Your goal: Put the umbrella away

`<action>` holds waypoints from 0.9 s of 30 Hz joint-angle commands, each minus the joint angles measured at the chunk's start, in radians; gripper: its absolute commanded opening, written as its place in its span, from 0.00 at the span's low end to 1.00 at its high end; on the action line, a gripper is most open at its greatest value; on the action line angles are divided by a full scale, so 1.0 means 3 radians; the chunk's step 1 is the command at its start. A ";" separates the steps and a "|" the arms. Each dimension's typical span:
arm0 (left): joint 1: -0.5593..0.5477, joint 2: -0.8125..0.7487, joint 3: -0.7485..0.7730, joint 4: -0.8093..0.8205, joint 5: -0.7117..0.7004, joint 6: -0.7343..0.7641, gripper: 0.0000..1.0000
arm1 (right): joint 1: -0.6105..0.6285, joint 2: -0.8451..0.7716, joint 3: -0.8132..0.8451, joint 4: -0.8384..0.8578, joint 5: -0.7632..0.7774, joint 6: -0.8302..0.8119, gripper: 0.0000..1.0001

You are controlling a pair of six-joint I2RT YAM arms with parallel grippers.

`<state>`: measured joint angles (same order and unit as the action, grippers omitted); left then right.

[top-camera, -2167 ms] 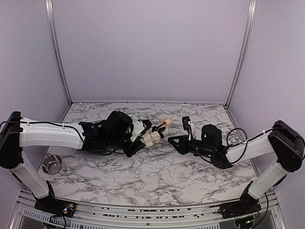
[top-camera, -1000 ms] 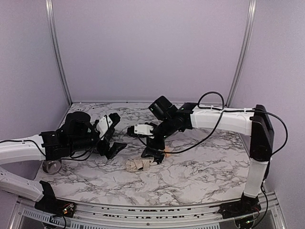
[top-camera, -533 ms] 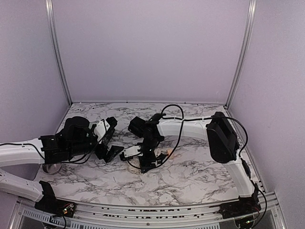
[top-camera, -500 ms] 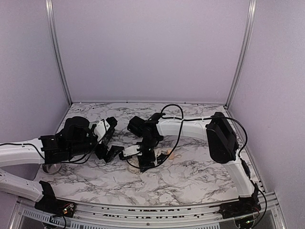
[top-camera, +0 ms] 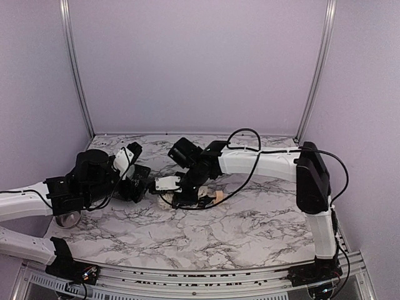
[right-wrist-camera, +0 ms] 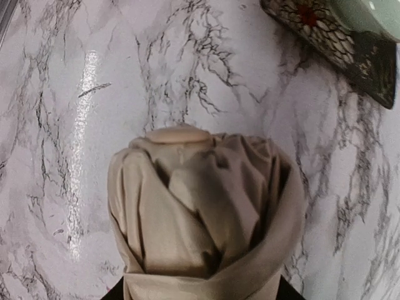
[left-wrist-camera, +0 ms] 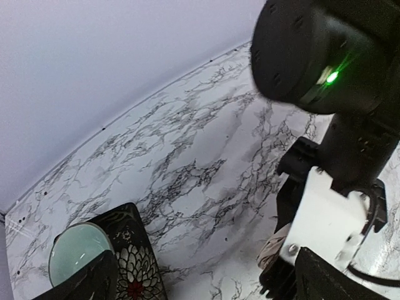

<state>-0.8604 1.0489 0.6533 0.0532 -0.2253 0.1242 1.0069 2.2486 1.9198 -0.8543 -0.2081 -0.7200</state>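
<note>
The umbrella [top-camera: 164,201] is a bunched cream-beige fabric bundle held just above the marble table, its tan handle [top-camera: 217,197] pointing right. My right gripper [top-camera: 178,197] reaches in from the right and holds it. In the right wrist view the fabric [right-wrist-camera: 200,219] fills the space between the jaws, with its rounded cap [right-wrist-camera: 178,134] at the far end, and the dark fingers press on it at both bottom corners. My left gripper [top-camera: 139,172] stands open just left of the umbrella, holding nothing; in its wrist view a bit of beige fabric [left-wrist-camera: 274,250] shows beside its right finger.
A dark flower-patterned box [left-wrist-camera: 134,269] with a pale green round piece [left-wrist-camera: 78,253] sits by the left gripper and shows in the right wrist view [right-wrist-camera: 331,44]. A metal cup [top-camera: 67,219] stands at the left edge, half under the left arm. Purple walls close the back and sides.
The right gripper came down over the umbrella and its jaws opened, then closed around the fabric. The right elbow swung to the right. The left gripper shifted slightly back, still open.
</note>
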 commanded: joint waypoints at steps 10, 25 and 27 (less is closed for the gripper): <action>0.0076 -0.0582 0.0002 0.0124 -0.0554 0.0005 0.99 | -0.0370 -0.2551 -0.2790 0.6175 -0.0297 0.2171 0.00; 0.0079 -0.0138 0.0205 0.0095 -0.0395 0.0007 0.99 | -0.0421 -0.0579 -0.4870 0.8979 0.0319 0.2797 0.00; 0.0081 -0.0111 0.0232 0.0053 -0.0386 0.0014 0.99 | -0.0422 -0.0599 -0.4900 0.8974 0.0311 0.2807 0.00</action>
<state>-0.8433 1.0012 0.6796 0.0952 -0.3565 0.1192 0.8852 2.0285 0.4862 1.5566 -0.1417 0.0757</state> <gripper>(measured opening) 0.992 0.368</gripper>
